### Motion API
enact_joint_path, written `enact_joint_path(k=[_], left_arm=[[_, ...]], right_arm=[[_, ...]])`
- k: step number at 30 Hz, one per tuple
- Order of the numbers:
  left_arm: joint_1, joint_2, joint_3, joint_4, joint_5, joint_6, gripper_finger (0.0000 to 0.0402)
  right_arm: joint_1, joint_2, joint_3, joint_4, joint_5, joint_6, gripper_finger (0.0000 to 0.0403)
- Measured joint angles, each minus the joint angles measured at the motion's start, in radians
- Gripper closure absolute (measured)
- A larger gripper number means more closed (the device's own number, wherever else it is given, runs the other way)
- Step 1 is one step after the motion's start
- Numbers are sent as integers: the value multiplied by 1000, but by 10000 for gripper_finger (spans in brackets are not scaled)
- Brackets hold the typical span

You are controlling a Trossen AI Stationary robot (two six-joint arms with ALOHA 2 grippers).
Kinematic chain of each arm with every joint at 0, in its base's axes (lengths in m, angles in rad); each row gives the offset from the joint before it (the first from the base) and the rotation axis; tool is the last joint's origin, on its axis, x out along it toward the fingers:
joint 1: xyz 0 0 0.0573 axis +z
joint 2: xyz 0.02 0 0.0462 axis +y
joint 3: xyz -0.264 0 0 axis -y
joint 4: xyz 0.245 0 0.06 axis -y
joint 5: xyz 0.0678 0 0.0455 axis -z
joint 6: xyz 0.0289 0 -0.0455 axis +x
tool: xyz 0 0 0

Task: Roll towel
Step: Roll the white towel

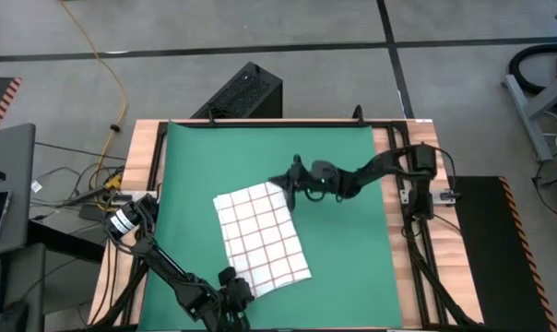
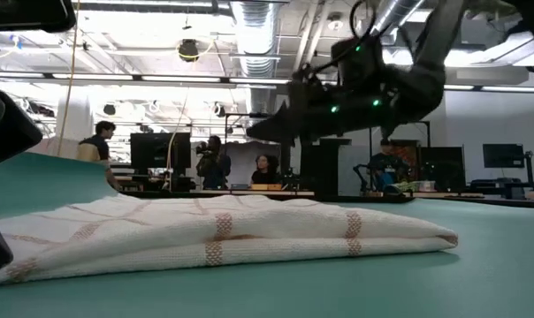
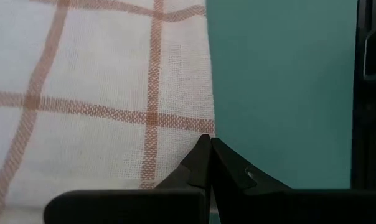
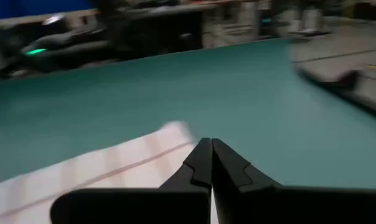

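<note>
The towel [image 1: 260, 235], white with a grid of thin red-brown lines, lies folded and flat on the green mat [image 1: 352, 240]; in the low view the towel [image 2: 223, 231] is a low, thick pad of several layers. My left gripper [image 1: 234, 288] is shut at the towel's near-left corner, its tips [image 3: 210, 142] at the cloth's edge [image 3: 203, 93]. My right gripper [image 1: 292, 180] is shut with nothing in it. In the low view it [image 2: 271, 131] hangs above the towel, by the far-right corner [image 4: 175, 134]. My left gripper's shut fingertips [image 3: 200, 155] slant down onto the towel's edge [image 3: 206, 127] near its near-left corner. Whether they press on the cloth or stand just above it, I cannot tell. The towel lies flat on the mat there.
Bare green mat [image 4: 238, 87] lies right of and beyond the towel. Wooden table strips [image 1: 403, 267] flank the mat. A black box [image 1: 246, 92] stands past the far edge. People and monitors [image 2: 205, 159] show in the room behind.
</note>
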Motion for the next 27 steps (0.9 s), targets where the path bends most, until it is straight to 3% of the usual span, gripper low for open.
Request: enact_joint_path(k=[8,15,27], left_arm=[[3,-35,-1,-144,-1,110,402],[9,-41,-1,-239,-34,125,402],[48,-41,-4,-261,-66,190,402]], right_arm=[[253,-26,-81,-3,-18,3,382],[469,-6,-62,0,144,3,384],[576,211,92,62,268,78,384]])
